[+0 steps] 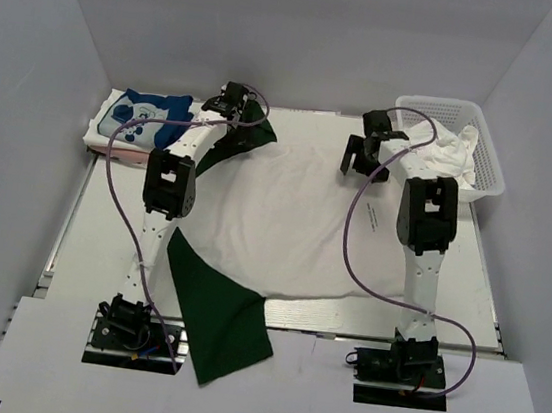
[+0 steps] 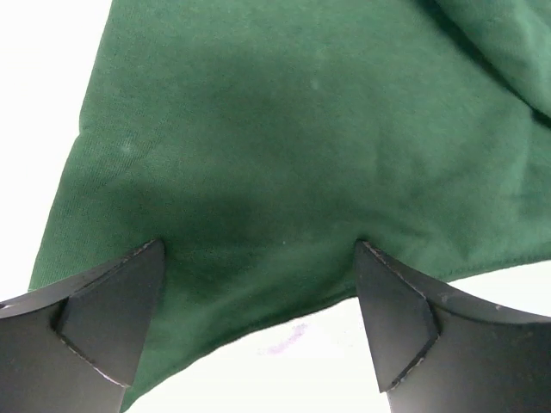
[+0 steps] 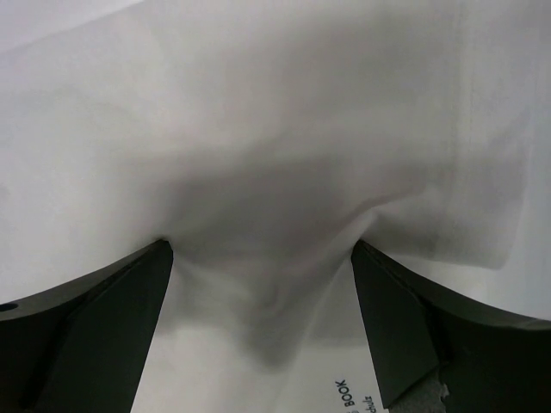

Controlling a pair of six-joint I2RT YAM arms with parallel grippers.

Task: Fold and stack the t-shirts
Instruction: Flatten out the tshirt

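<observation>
the white t-shirt [image 1: 285, 218] with dark green sleeves lies spread flat on the bench [image 1: 468, 281], its long axis running left to right and its near sleeve [image 1: 217, 320] trailing over the front edge. at the shirt's far edge, the left claw [image 1: 230, 103] hangs wide open over the far sleeve [image 2: 284, 155]. the right claw [image 1: 362, 165], equally open, straddles white cloth at the far right corner, beside the basket [image 1: 488, 162].

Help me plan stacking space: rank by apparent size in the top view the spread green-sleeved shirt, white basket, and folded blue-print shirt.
1. spread green-sleeved shirt
2. white basket
3. folded blue-print shirt, far from the basket
</observation>
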